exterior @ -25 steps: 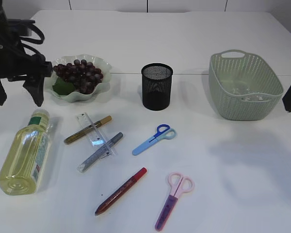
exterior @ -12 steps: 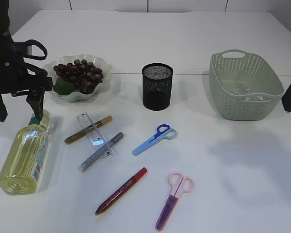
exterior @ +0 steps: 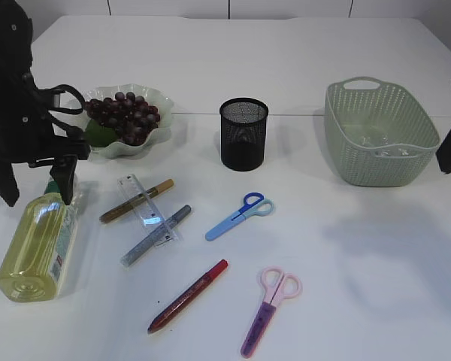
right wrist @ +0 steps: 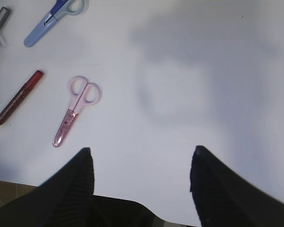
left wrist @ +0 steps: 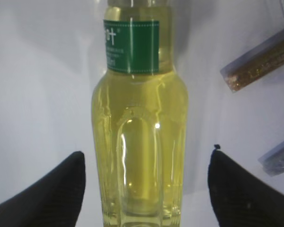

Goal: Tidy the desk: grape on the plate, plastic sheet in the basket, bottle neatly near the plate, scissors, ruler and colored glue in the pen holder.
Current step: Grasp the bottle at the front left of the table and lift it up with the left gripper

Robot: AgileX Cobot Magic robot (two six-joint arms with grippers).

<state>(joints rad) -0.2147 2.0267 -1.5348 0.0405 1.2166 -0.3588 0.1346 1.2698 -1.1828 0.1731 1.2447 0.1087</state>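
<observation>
Yellow, liquid-heavy, slippery bottle (left wrist: 139, 142) lies between my wide-open, empty left fingers (left wrist: 52, 189); I'd grip its waist.

Yellow bottle (exterior: 37, 244) lying flat, green-labelled neck toward plate (exterior: 161, 101)

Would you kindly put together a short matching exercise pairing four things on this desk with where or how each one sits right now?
Things:
1. bottle
2. grapes
3. pen holder
4. pink scissors

States:
A. standing upright, with nothing showing above its rim
B. lying on its side at the left of the desk
C. flat on the desk at the front
D. heaped on the plate

Pairs: 1-B, 2-D, 3-A, 4-C
</observation>
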